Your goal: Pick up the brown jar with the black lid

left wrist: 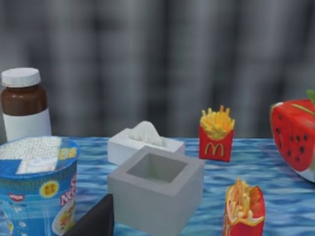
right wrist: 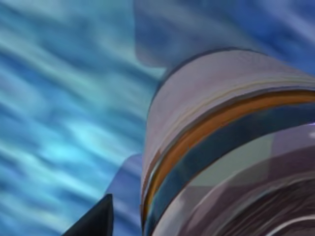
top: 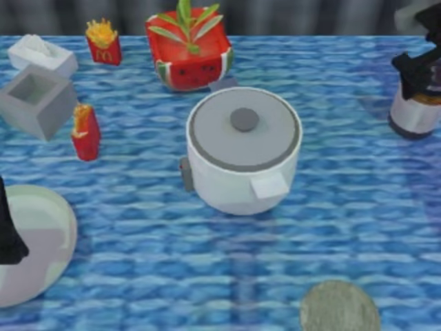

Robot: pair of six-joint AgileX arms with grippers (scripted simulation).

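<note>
Sitting at the desk's [top: 207, 262] far right edge, the brown jar [top: 412, 114] is covered from above by the right pincer [top: 422, 69]; whether it's gripped can't be told. Left arm is parked bottom-left.

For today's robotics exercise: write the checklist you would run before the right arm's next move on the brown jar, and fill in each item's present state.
1. Right gripper positioned at the brown jar, top view's right edge: ok.
2. Fingers shut on the jar: cannot tell.
3. Black lid seated: cannot tell, the gripper hides it.
4. Jar upright: ok.
5. White pot apart from the jar: ok.
6. Left arm parked at the left edge, away from the jar: ok.
</note>
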